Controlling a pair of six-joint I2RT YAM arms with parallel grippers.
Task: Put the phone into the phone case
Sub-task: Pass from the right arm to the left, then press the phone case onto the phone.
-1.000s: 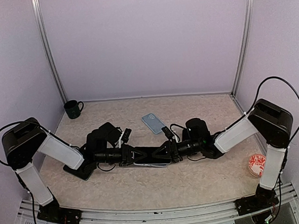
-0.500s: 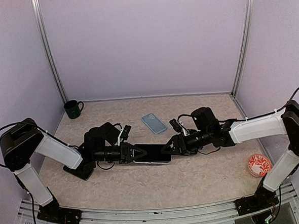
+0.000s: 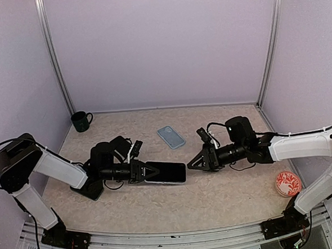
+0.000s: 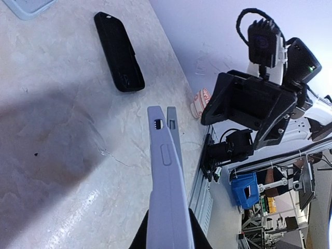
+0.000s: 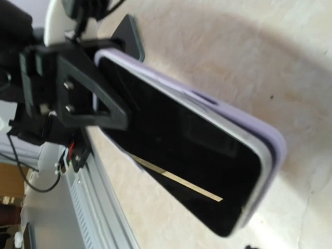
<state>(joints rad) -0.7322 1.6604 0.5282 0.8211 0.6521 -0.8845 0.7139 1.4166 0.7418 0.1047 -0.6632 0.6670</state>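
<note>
A: Where's phone rn?
B: In left claw, clenched on one end, seems held off bench. Lilac case rim looks only partly round it.
A: And right claw?
B: Jaws spread, empty, near phone's other end, not touching.
A: Step?
B: Seating not done. Next: grip free end with right claw, press phone into case.

The phone is at mid-tabletop, with the left jaws on its 9 o'clock end and the right jaws just apart at 3 o'clock. A spare case lies at 12 o'clock, a mug far off at 10 o'clock and a dish at 4 o'clock.
</note>
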